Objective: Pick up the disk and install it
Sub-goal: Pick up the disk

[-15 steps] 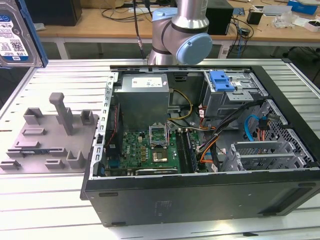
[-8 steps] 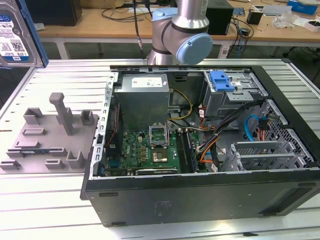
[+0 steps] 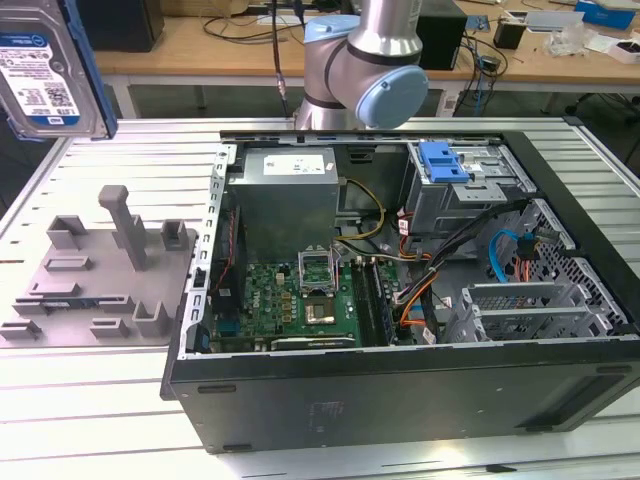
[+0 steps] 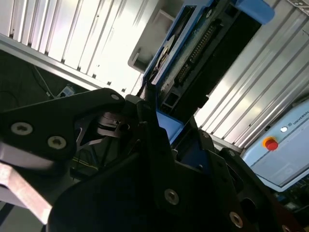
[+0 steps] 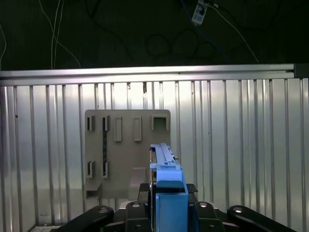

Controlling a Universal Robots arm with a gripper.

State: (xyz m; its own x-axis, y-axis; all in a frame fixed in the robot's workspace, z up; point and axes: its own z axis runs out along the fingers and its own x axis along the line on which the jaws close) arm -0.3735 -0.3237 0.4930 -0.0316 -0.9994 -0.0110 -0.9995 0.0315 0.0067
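First wrist view is showing the claw [image 5: 168, 192] clamping shut on the disk [image 5: 163, 157], which is standing edge-on in its grip with the blue bracket [image 5: 171, 205] nearest the lens. Second wrist view is showing the same hold from the side: the claw is pinching one end of the bracket while the rest of the drive is reaching out unsupported. Beyond the disk, the grey fixture [image 5: 120, 145] is lying flat on the ribbed tabletop [image 5: 231, 145], well apart from the drive, so the disk is hanging in the air above it. Exterior view is placing the disk at that view's upper left, label facing out. The open computer case [image 3: 400, 400] is sitting toward the exterior view's right. At the case's far side, the drive cage [image 3: 480, 195] is carrying a blue latch [image 3: 443, 160], with loose cables [image 3: 500, 255] crossing just beside it. Judging from this, the short grip on one end is risking a tilt or slip in transit. A tilted drive could be catching the case wall, the cables or the cage mouth.
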